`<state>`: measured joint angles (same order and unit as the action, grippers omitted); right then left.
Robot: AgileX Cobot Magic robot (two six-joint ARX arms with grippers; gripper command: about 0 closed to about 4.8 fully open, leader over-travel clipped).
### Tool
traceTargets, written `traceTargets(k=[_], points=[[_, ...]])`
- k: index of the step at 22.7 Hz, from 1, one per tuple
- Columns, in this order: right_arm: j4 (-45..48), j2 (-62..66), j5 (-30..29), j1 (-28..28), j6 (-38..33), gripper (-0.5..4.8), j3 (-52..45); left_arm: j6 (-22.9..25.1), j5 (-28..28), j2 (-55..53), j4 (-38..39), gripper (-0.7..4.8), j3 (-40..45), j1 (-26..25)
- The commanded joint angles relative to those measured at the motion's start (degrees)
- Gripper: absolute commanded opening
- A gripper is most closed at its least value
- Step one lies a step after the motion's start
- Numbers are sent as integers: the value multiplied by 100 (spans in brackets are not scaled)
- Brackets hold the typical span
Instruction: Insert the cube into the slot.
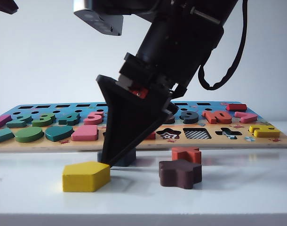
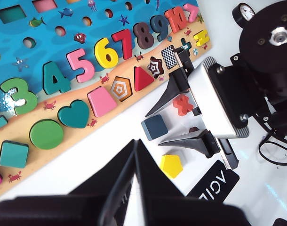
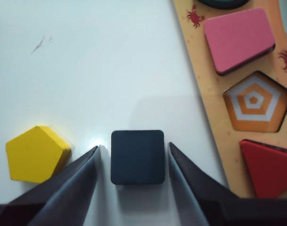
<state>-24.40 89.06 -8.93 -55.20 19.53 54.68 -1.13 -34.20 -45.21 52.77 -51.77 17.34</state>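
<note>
With my right gripper [image 3: 134,157] down on the worktop [image 3: 87,70], jaws spread either side of the cube [image 3: 137,157] near the board's front edge, I'd close squarely on its flat sides; left gripper [image 2: 134,160] idles, jaws pressed together.

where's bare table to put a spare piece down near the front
Free: the white table beyond the yellow pentagon, away from the board. Crowded: the right gripper straddles the cube, with the star and red cross beside it. The left gripper hangs above.
</note>
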Motion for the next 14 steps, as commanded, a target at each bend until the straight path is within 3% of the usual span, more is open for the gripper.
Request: traceTargets(k=[1,14], points=[[59,-15,0,-2,22,259,11,22,-31,55,-61,17,-24,-2],[31,-79,22,-2,0,260,11,22,-31,101,-61,17,-24,-2]])
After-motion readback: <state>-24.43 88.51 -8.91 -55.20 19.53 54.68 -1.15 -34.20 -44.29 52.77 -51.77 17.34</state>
